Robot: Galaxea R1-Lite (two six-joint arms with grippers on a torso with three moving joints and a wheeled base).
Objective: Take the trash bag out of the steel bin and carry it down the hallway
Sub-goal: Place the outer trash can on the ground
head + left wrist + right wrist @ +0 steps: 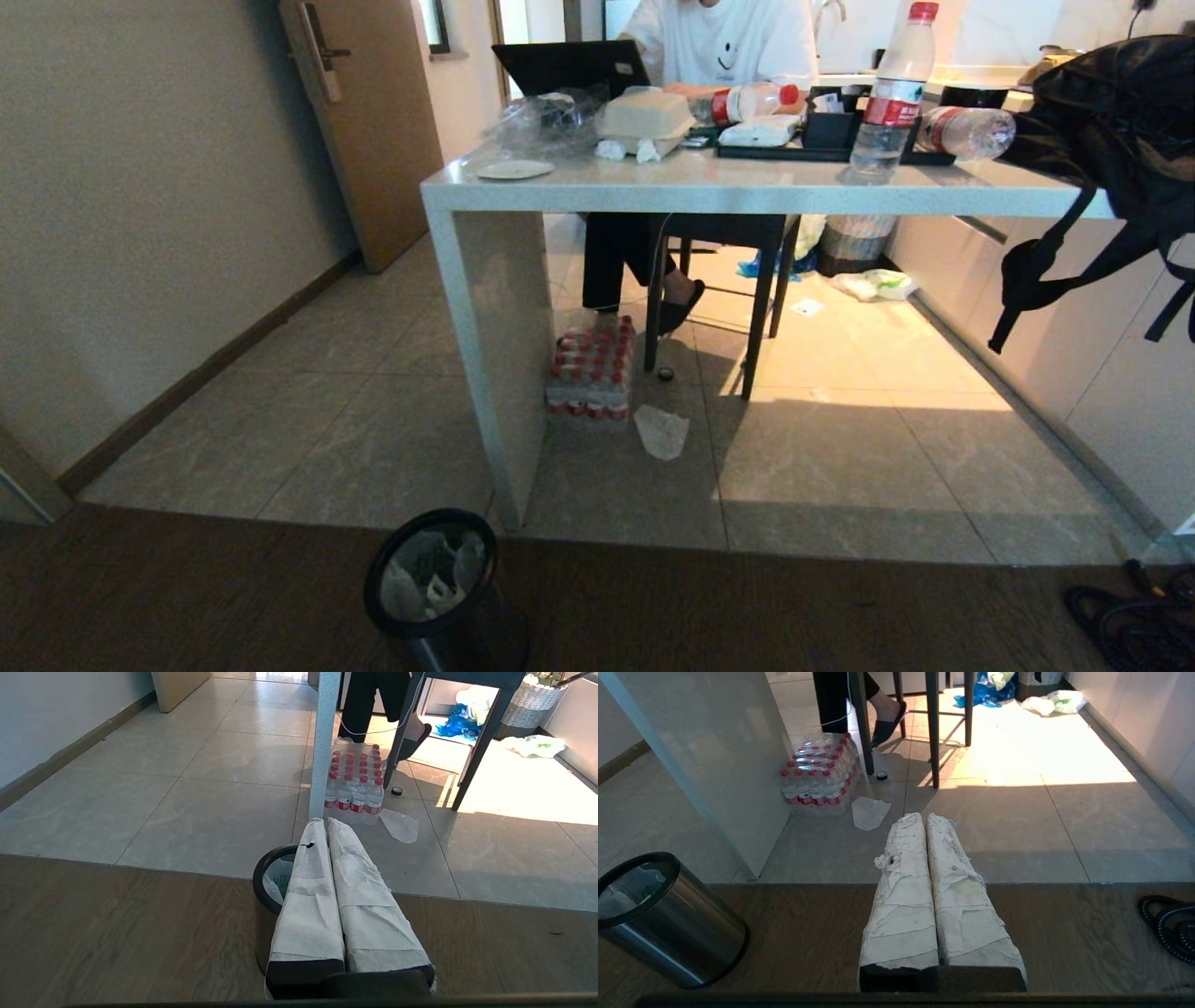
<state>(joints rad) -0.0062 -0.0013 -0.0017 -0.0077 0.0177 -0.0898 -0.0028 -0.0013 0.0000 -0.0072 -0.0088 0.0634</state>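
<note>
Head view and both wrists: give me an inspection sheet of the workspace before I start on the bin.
Surface: dark wood floor near, beige tiles beyond.
Job's things: steel bin upright on the wood floor, trash bag inside it.
Clutter: pack of water bottles, white sheet and small black cap under the table.
Hands: left hand shut, short of the bin; right hand shut, apart from it; both empty.
Cables: black coil on the floor, right.
Surroundings: seated person, door, black backpack.
</note>
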